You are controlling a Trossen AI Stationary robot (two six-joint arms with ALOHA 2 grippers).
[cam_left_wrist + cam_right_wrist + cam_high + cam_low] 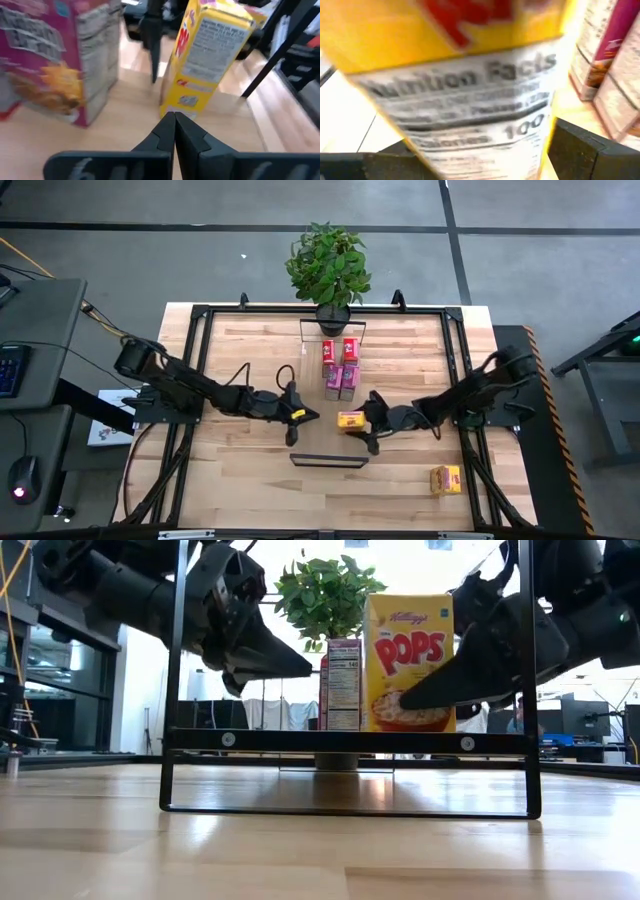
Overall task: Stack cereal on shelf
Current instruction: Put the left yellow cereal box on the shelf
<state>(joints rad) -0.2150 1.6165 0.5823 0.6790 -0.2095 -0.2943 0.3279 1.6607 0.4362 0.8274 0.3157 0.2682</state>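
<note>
1. The right gripper [366,423] has its two fingers spread wide. One finger is on each side of a yellow box [350,421], which sits between them. I cannot tell if the fingers touch the box.
2. In the right wrist view, the yellow box [470,90] fills most of the picture. Its white side with black print faces the camera. A dark finger [580,147] shows at one side of it.
3. The left gripper [308,415] has its fingers pressed tight together. It holds nothing. Its tip points at the yellow box from the other side and is near it.
4. In the left wrist view, the closed fingers [175,135] point at the bottom of the yellow box [207,55], which looks tilted there. A pink box [55,60] stands beside it.
5. In the low view, the yellow box [408,662] stands upright, with its front showing a bowl of cereal.
6. Two red boxes [339,351] and two pink boxes [340,380] stand close together in a block, further back on the shelf.
7. One more yellow box [446,479] sits alone, near the front right corner of the table.
8. The shelf [328,460] runs from front to back along the middle of the table. The red and pink boxes are on it.
9. A green plant [328,265] in a dark pot stands at the back edge of the table.
</note>
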